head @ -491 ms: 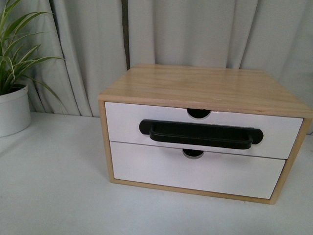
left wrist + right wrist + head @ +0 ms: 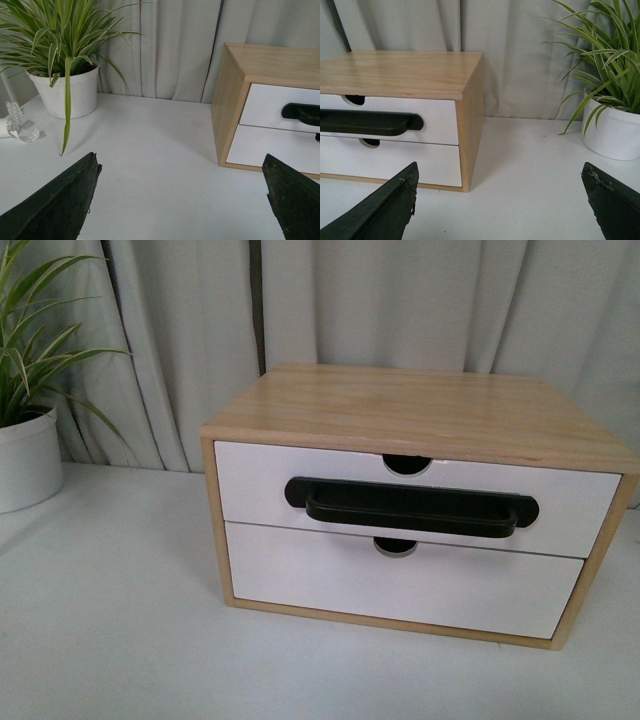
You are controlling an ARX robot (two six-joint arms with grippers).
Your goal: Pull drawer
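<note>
Drawer (image 2: 300, 485) first, in the front view: it sits shut in the upper slot of a small light-wood chest (image 2: 420, 410), its white face level with the frame. A long black bar handle (image 2: 411, 506) runs across its middle and a half-round notch (image 2: 407, 464) is cut into its upper edge. Below it lies a second white front (image 2: 400, 585) with no handle. The chest stands on the white table (image 2: 110, 620), toward the far edge and close to a grey curtain (image 2: 400, 300), with a potted plant (image 2: 25, 430) near the far left corner; neither arm shows here. In the left wrist view, the left pincer (image 2: 180, 161) is spread wide and holds nothing. Its dark fingers frame bare table, well apart from the chest, and a curl of white tape (image 2: 17, 125) lies by the plant toward the left edge. In the right wrist view, the right pincer (image 2: 500, 170) is likewise spread and empty, near the chest's right front corner but not touching it. The handle's right end is in sight, and a second potted plant (image 2: 612, 125) stands toward the table's right edge. Judged from these pictures, nothing of the task is done: no gap shows around the drawer and no finger touches the handle. What seems left is to bring one pincer to the bar, close on it, and draw the drawer straight out toward the table's front edge.
</note>
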